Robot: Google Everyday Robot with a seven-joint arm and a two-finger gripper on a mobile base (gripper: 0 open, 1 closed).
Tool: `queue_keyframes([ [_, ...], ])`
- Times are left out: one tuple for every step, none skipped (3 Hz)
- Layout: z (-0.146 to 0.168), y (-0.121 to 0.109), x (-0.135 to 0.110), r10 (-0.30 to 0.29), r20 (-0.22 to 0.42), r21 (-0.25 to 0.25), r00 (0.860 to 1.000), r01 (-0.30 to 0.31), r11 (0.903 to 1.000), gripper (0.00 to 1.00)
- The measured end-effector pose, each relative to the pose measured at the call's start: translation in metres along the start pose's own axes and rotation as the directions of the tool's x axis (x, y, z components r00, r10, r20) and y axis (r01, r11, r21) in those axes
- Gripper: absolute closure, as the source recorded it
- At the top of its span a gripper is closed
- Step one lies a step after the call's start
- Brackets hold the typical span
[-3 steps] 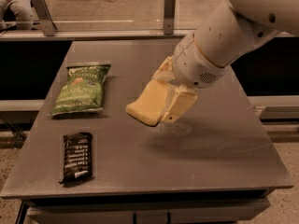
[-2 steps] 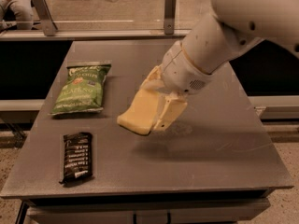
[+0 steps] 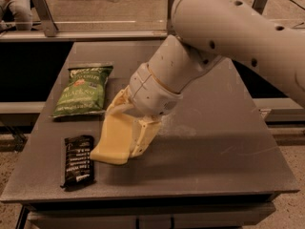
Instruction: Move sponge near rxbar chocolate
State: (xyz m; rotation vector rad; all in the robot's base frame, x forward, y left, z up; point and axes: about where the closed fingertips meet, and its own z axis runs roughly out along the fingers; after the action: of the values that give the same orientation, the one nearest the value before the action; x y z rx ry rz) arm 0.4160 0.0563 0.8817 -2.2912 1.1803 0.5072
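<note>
The robot's gripper (image 3: 129, 146) stands over the front left part of a grey table (image 3: 214, 147), clenched on a pale yellow sponge (image 3: 112, 141). Cream fingers (image 3: 143, 136) press against the sponge's right side and its upper edge. The sponge hangs tilted, its low end pointing to the front left corner of the table.

A second ago the sponge was held high over the middle of the table, well apart from the black chocolate bar (image 3: 78, 160). Since then the arm (image 3: 228, 27) has swung it left, forward and down. The sponge's lowest corner now sits just beside the bar's right edge. Whether that corner touches the table cannot be told.

The bar has not moved. It lies flat near the table's front left edge, its long side running front to back. The green chip bag (image 3: 83, 89) also keeps its place, flat on the left side behind the bar. The sponge's upper end is now near the bag's lower right corner, where earlier a wide stretch of table lay between them.
</note>
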Motion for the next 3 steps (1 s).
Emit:
queue_keyframes([
  [0.021,-0.001,-0.017,-0.082,0.01,-0.041,0.997,0.083,0.9958,1.0],
  [0.035,-0.005,-0.014,-0.104,0.007,-0.078,0.995,0.104,0.9915,1.0],
  [0.045,-0.01,-0.005,-0.097,0.017,-0.113,0.995,0.098,0.9888,0.82],
])
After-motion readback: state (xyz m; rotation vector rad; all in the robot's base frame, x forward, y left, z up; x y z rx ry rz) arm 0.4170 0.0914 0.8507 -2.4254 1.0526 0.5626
